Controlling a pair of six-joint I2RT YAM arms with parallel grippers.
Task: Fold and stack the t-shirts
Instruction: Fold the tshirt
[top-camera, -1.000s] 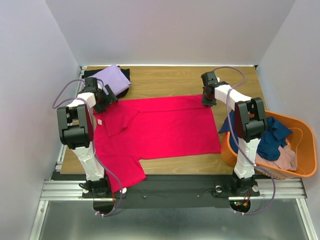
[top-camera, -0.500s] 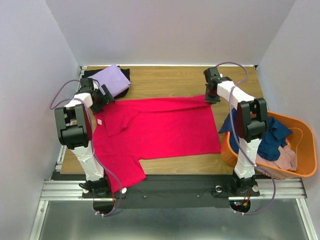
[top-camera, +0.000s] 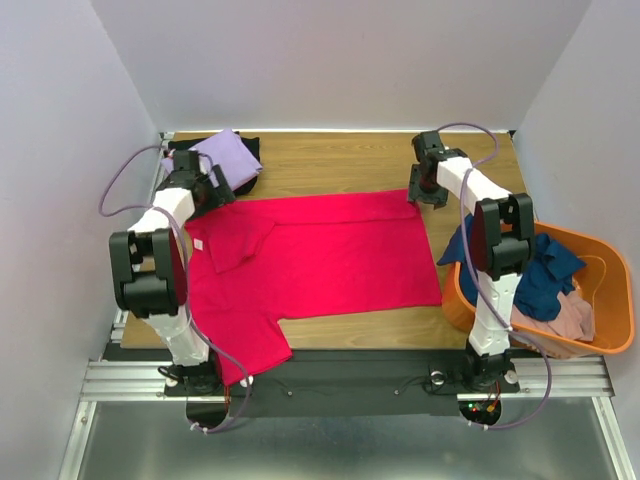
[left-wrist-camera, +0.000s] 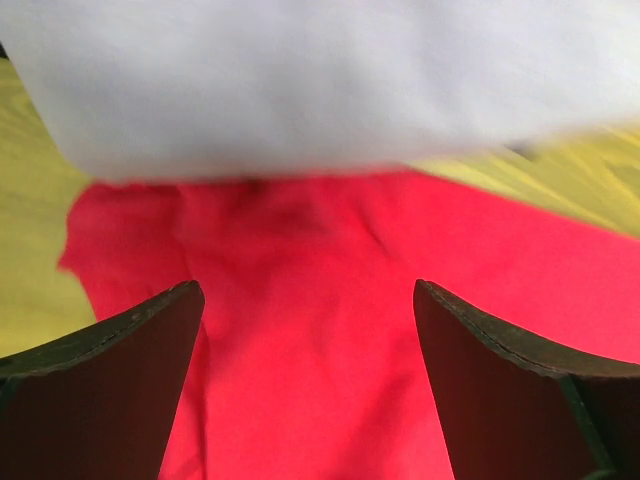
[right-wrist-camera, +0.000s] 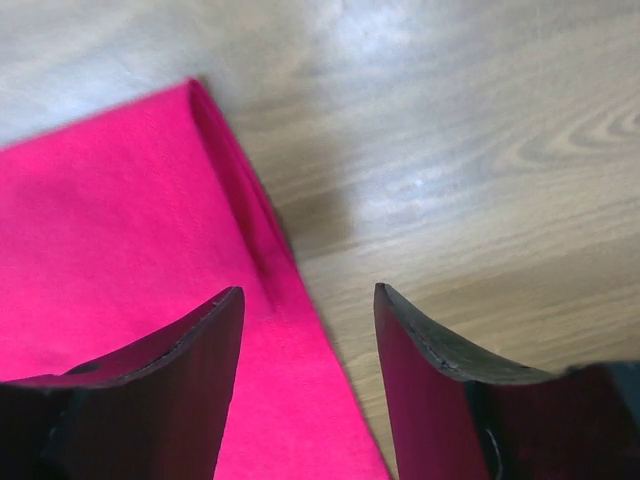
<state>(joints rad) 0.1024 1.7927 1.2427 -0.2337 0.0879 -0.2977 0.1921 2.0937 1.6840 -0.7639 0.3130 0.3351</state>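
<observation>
Left gripper (left-wrist-camera: 305, 300) and right gripper (right-wrist-camera: 308, 300) are spread over the pink shirt (top-camera: 330, 250), holding nothing. A crooked grab could bunch it up.

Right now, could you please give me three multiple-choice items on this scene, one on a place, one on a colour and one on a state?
1. Where on the table does the lavender shirt lie?
A. near-right corner
B. far-left corner, on the black shirt
C. centre

2. What colour is the spread shirt?
A. crimson
B. navy
C. black

3. How do the right fingers stand?
A. shut on cloth
B. out of view
C. apart, holding nothing

Answers:
1 B, since the top view shows it folded there with black cloth showing under it.
2 A, since the top view and both wrist views show crimson cloth.
3 C, since the right wrist view shows a clear gap between them, with the cloth's edge and wood below.
</observation>
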